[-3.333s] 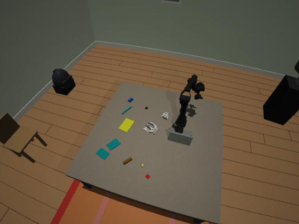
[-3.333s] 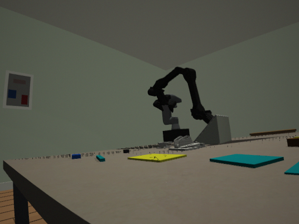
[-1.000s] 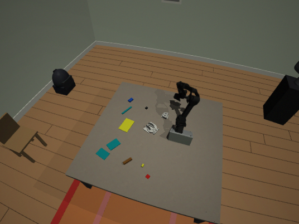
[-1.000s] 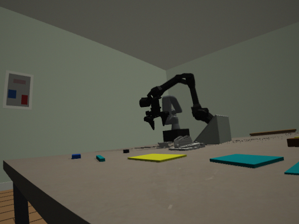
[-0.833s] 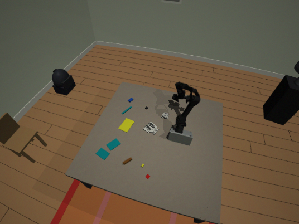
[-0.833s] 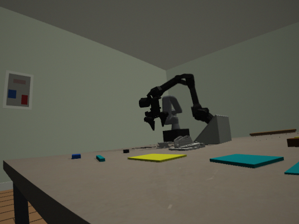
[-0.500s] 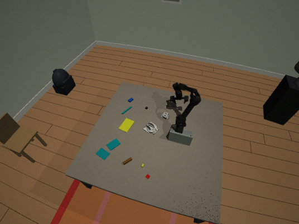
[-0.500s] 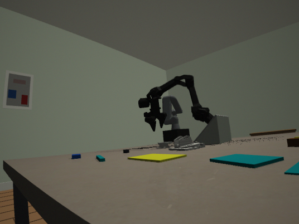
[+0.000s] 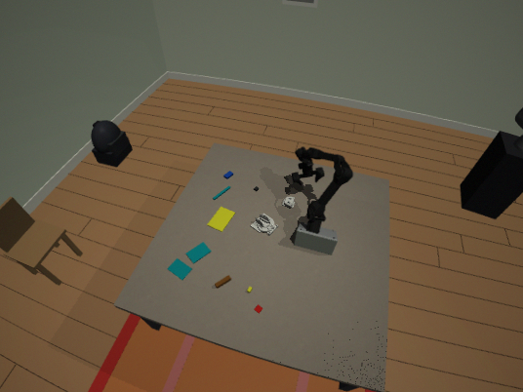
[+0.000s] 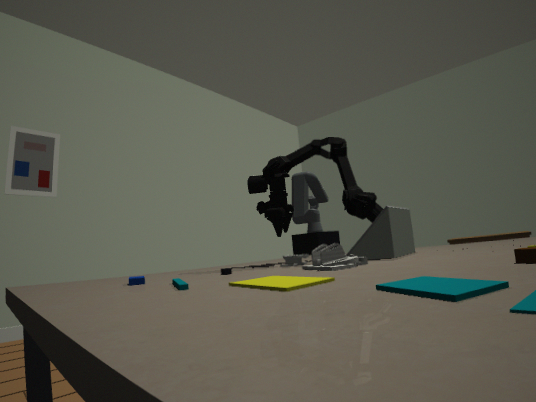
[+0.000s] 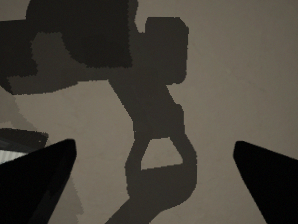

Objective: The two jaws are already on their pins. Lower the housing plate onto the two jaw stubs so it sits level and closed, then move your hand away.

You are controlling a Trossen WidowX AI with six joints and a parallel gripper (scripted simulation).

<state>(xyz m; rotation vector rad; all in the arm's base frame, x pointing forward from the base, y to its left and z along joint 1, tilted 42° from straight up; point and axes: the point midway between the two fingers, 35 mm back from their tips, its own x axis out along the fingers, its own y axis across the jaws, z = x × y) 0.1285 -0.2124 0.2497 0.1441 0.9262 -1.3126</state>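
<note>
Pincer (image 9: 307,177) (image 10: 282,233) (image 11: 156,148) spread wide, nothing btwn tips, above tbl (image 9: 312,288) (image 10: 240,330) (image 11: 240,65). Small wht pc (image 9: 289,202) (image 10: 295,259), prob. housing plate, near it, lower down; wht jaw assy (image 9: 263,224) (image 10: 330,260) farther; yel. sheet (image 9: 221,218) (image 10: 282,282) well beyond.

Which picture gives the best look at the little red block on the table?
The top view. There the red block shows whole, with nothing in front of it, past the small yellow block. The exterior view doesn't show it, and neither does the wrist view, which looks down at shadowed tabletop.
</note>
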